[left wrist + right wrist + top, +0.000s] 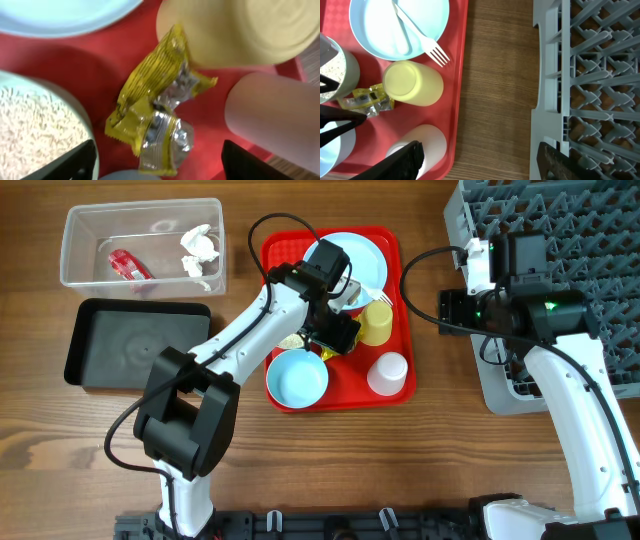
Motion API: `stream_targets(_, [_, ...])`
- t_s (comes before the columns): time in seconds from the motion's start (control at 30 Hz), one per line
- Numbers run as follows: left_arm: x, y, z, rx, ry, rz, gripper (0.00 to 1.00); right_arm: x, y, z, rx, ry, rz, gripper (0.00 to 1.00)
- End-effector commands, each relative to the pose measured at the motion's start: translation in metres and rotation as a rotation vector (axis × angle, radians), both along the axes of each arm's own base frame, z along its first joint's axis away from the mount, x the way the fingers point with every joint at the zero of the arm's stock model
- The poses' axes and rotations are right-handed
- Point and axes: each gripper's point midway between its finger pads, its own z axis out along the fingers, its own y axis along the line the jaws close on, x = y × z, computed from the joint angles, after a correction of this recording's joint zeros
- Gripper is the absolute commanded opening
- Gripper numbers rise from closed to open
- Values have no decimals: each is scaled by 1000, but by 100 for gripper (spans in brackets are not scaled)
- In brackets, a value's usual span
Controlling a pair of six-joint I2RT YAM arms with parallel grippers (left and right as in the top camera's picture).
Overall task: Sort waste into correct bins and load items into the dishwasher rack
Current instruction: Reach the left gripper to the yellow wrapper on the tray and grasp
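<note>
The yellow wrapper lies crumpled on the red serving tray, between the rice bowl, the yellow cup and the white cup. My left gripper is open just above it, a finger on each side, holding nothing. In the overhead view the left gripper is over the tray's middle. My right gripper is open and empty over bare table between the tray and the dishwasher rack. The fork and spoon lie on the plate.
The clear tub at the back left holds the red wrapper and white tissue. The black tray lies in front of it. An empty blue bowl sits at the red tray's front. The rack fills the right side.
</note>
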Motion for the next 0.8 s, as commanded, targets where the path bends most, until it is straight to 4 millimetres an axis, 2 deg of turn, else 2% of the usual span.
stream_targets(0.0, [0, -10, 11, -64, -15, -23, 75, 3, -1, 6, 10, -13, -15, 75])
stream_targets(0.23, [0, -10, 6, -60, -6, -23, 51, 3, -1, 6, 10, -13, -15, 76])
stream_targets(0.33, [-1, -9, 0, -53, 4, -23, 49, 3, -1, 6, 10, -14, -15, 76])
stream_targets(0.5, [-1, -10, -1, -52, 7, -24, 34, 3, -1, 6, 10, -13, -15, 76])
stream_targets(0.53, [-1, -10, -2, -51, 9, -24, 34, 3, -1, 6, 9, -14, -15, 76])
stream_targets(0.63, [-6, -8, -3, -47, 28, -25, 43, 3, -1, 5, 9, -13, -15, 76])
stream_targets(0.77, [-8, -7, -4, -42, 38, -25, 43, 3, -1, 5, 9, -13, -15, 75])
